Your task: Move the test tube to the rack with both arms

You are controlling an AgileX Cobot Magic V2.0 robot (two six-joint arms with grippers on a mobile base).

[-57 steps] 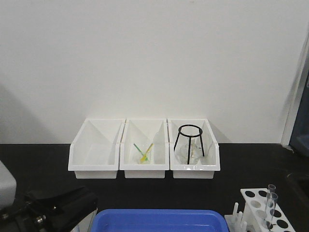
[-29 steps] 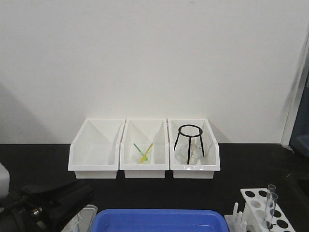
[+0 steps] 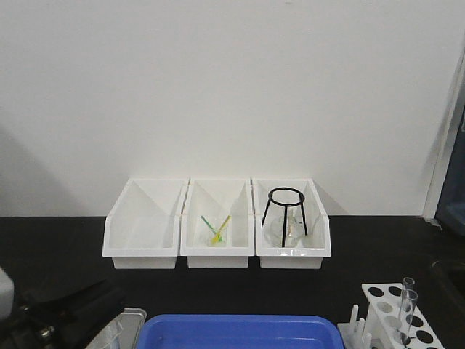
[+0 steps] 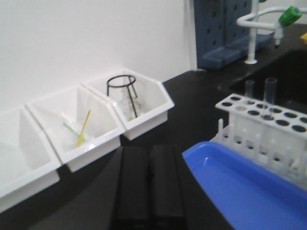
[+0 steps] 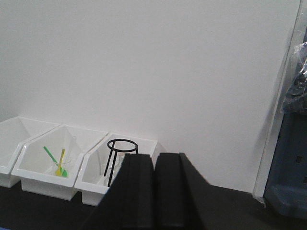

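- Front view: black counter (image 3: 378,247) w/ three white bins (image 3: 216,222) along the wall; middle bin holds yellow/green sticks (image 3: 216,229), right bin a black wire stand (image 3: 285,211) over clear glassware. Blue tray (image 3: 240,332) at bottom centre. Rack (image 3: 396,316) at bottom right, two test tubes (image 3: 407,305) upright in it, side by side. Left arm (image 3: 58,316) low at bottom left, dark, partly cut off; finger state not readable here. Right arm not in this view.
- Left wrist view: left gripper (image 4: 149,187) w/ fingers pressed together, nothing between them. Rack just beyond the tray's far rim; both tubes stand in back holes, near each other.
- Right wrist view: right gripper (image 5: 154,191) also w/ fingers closed, empty, aimed at the wall above the bins. No tube or rack visible here.
- Step, est.: both tubes racked, neither gripper holding anything; looks like end of transfer or idle.
- Next move, est.: if any tube remains it's out of frame; fingers must spread before any pickup.
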